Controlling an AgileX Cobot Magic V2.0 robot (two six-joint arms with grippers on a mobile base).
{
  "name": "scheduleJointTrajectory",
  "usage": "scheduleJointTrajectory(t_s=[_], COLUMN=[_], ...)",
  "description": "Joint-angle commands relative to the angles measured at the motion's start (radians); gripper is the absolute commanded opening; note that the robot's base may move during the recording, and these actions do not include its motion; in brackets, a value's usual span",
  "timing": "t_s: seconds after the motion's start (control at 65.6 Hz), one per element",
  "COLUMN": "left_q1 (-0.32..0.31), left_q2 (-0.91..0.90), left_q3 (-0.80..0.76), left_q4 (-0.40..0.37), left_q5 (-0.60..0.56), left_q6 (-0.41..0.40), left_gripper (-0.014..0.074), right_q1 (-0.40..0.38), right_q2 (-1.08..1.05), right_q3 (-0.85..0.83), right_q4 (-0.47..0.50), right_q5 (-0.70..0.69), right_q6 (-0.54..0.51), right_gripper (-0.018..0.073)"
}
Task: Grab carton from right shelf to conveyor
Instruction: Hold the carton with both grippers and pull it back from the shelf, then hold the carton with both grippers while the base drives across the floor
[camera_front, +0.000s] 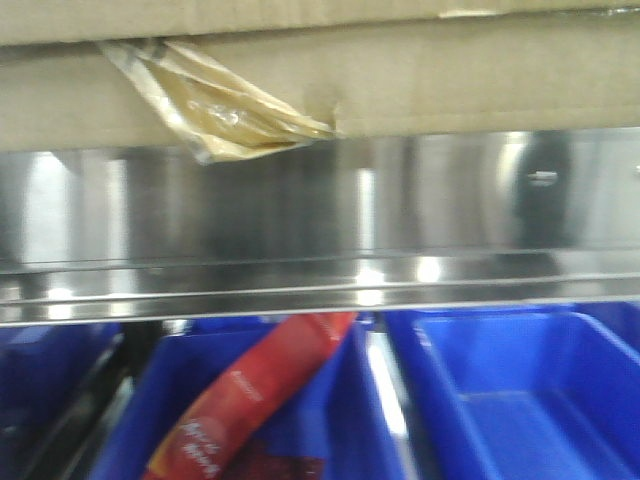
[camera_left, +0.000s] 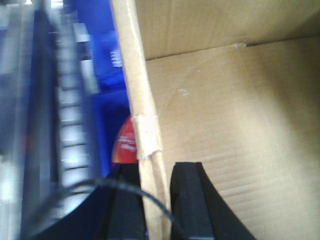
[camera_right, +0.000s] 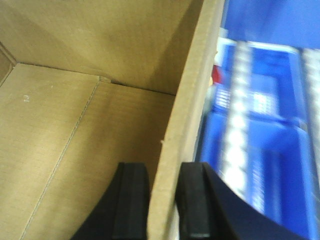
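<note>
The brown carton fills the top of the front view, just above the right shelf's shiny steel rail, with a ragged wad of yellowish tape hanging from its edge. In the left wrist view my left gripper straddles the carton's side wall, one black finger inside and one outside, shut on it. My right gripper clamps the opposite wall the same way. The carton's bare inner floor shows, also seen in the right wrist view. The conveyor is out of view.
Bright blue bins sit under the rail, and one holds a red snack packet. More blue bins and blurred steel racking pass outside the carton walls in the wrist views.
</note>
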Motion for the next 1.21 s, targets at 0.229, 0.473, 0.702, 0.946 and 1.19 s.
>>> scheduleJointTrajectory(t_s=[0.229,0.473,0.702,0.946,1.19], left_q1=[-0.008,-0.008,-0.008,-0.008,-0.008], left_q2=[-0.010,-0.010,-0.010,-0.010,-0.010], left_q3=[-0.006,-0.006,-0.006,-0.006,-0.006], left_q4=[-0.035,-0.035,-0.035,-0.035,-0.035], left_q5=[-0.025,-0.025,-0.025,-0.025,-0.025], left_q6=[0.005,0.005,0.005,0.005,0.005], left_gripper=[-0.0009,-0.0009,-0.0009,-0.0009,-0.0009], right_q1=[0.003,0.003,0.003,0.003,0.003], right_q2=[-0.014,-0.014,-0.014,-0.014,-0.014], right_q3=[-0.003,-0.003,-0.003,-0.003,-0.003], right_q4=[-0.001,-0.001,-0.001,-0.001,-0.001], right_q5=[-0.074,-0.074,-0.074,-0.074,-0.074], right_q6=[-0.017,-0.017,-0.017,-0.017,-0.017], right_gripper=[-0.0067,-0.0067,-0.0067,-0.0067,-0.0067])
